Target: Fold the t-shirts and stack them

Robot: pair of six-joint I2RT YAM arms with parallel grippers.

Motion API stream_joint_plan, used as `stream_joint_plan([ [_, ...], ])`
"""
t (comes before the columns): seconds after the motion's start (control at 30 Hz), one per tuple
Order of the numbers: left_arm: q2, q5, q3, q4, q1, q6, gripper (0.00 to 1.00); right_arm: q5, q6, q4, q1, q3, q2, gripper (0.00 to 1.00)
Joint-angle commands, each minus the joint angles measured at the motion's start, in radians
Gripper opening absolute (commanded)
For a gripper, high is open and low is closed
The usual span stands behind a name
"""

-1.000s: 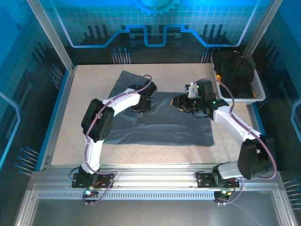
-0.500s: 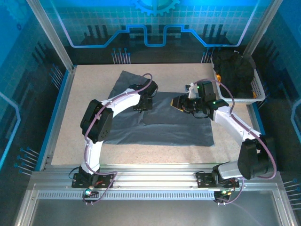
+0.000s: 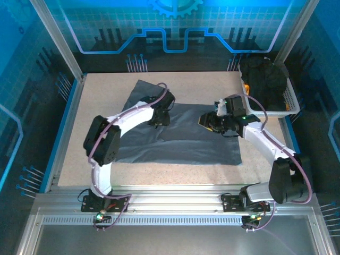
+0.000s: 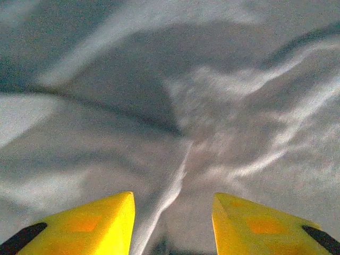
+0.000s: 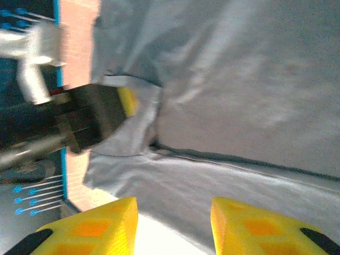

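One slate-grey t-shirt (image 3: 186,143) lies spread on the table, its far part folded over toward the near side. My left gripper (image 3: 158,118) hovers low over the shirt's far left part, open, its yellow fingers apart above a cloth ridge (image 4: 183,164) with nothing between them. My right gripper (image 3: 208,121) is over the shirt's far right part, also open and holding nothing (image 5: 174,202). In the right wrist view the grey cloth (image 5: 255,79) shows a fold seam, and the left gripper's dark body (image 5: 95,117) stands beyond it.
A white mesh basket (image 3: 290,96) stands at the back right corner, heaped with dark t-shirts (image 3: 263,78). Speckled tabletop (image 3: 106,85) is bare around the spread shirt. Aluminium frame posts and a blue rail border the table.
The left gripper has opened and let go of the cloth, and its elbow has swung down and left. The right gripper has shifted slightly right and toward the near side.
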Motion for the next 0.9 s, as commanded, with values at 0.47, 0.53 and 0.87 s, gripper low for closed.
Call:
stream_joint_plan([
  [0.47,-0.153,0.260,-0.481,-0.014,0.409,-0.457,0.27,0.325,-0.056,-0.357,-0.014,-0.098,0.133,0.35],
  [0.53,-0.167,0.254,-0.525,-0.016,0.436,-0.498,0.26,0.328,-0.062,-0.358,0.001,-0.081,0.186,0.35],
  [0.87,-0.278,0.234,-0.649,-0.053,0.624,-0.505,0.26,0.280,-0.022,-0.430,0.202,0.021,0.366,0.36],
])
